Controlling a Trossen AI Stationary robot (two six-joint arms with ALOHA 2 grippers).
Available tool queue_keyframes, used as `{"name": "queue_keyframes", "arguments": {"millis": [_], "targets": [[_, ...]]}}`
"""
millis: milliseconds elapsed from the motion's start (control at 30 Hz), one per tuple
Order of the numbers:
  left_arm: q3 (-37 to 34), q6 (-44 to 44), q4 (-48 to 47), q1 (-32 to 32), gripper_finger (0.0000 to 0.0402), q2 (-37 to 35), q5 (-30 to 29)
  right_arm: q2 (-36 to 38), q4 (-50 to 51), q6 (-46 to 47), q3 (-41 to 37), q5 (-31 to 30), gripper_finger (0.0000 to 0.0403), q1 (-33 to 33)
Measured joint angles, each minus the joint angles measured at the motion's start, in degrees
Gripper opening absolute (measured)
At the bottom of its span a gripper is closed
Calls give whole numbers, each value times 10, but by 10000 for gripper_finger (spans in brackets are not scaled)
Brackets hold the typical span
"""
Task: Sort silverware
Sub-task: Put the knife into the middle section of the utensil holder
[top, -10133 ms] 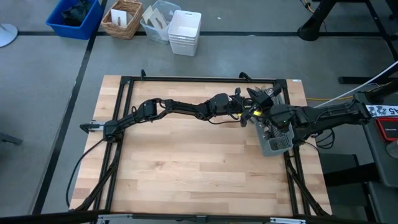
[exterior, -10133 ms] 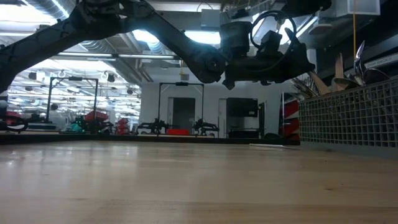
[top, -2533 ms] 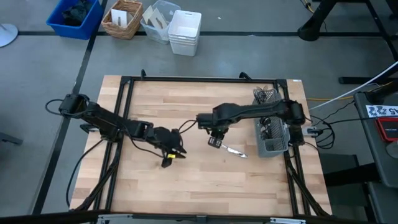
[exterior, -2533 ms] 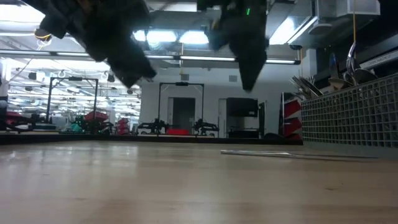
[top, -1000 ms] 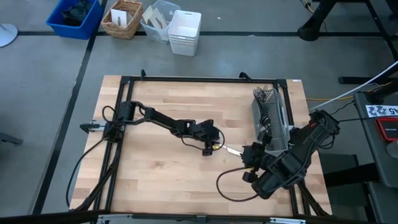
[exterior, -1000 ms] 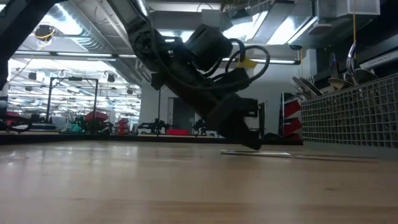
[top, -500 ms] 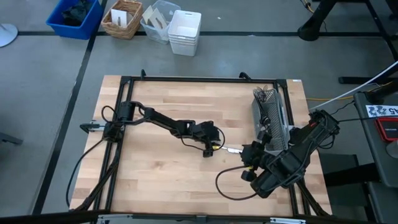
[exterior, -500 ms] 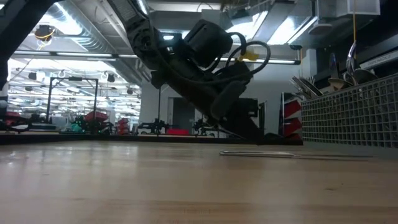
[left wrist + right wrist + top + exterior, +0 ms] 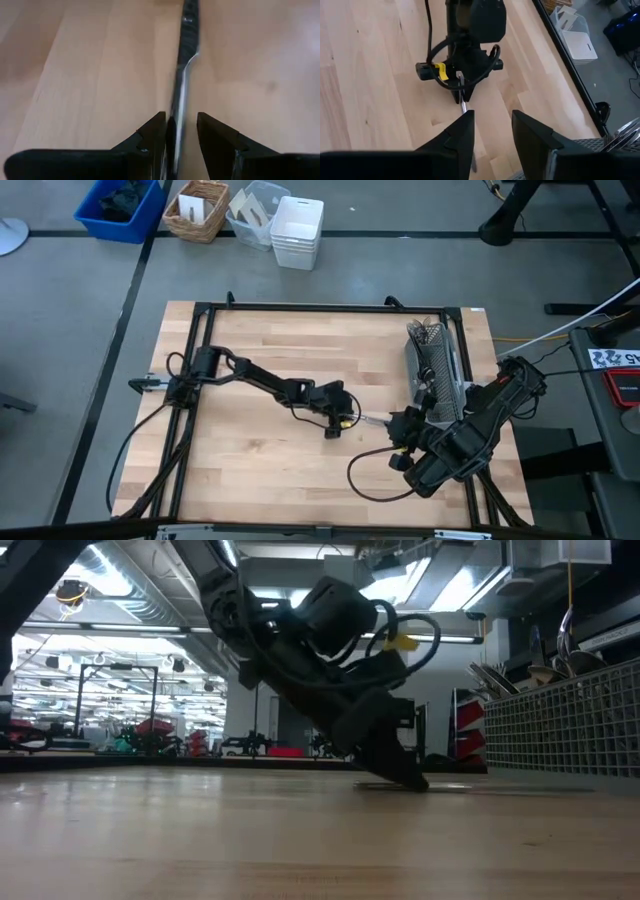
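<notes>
Your left gripper [image 9: 176, 131], fingers apart, straddles a table knife [image 9: 183, 75] beside the caddy [image 9: 438, 370]; close and lift next. Right gripper [image 9: 492, 131] waits open nearby.

Both arms are dark and jointed, looped with black cable – the left hand [image 9: 334, 427] carries a yellow tag, its fingers [image 9: 150, 137] seemingly matte black wedges.
</notes>
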State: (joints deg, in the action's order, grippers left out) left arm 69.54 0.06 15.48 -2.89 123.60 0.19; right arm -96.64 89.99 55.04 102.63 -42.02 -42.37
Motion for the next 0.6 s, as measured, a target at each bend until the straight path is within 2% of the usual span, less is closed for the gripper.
{"name": "queue_keyframes", "arguments": {"millis": [200, 367, 467, 600], "targets": [[3, 0, -29, 2, 97, 8, -18, 0, 0, -5, 0, 0, 133, 0], [5, 4, -85, -2, 59, 1, -36, 0, 0, -16, 0, -16, 133, 0], [5, -15, -125, -3, 40, -1, -36, 0, 0, -20, 0, -25, 133, 0], [6, -47, -174, -7, 40, -8, -27, 0, 0, -25, 0, -23, 133, 11]]}}
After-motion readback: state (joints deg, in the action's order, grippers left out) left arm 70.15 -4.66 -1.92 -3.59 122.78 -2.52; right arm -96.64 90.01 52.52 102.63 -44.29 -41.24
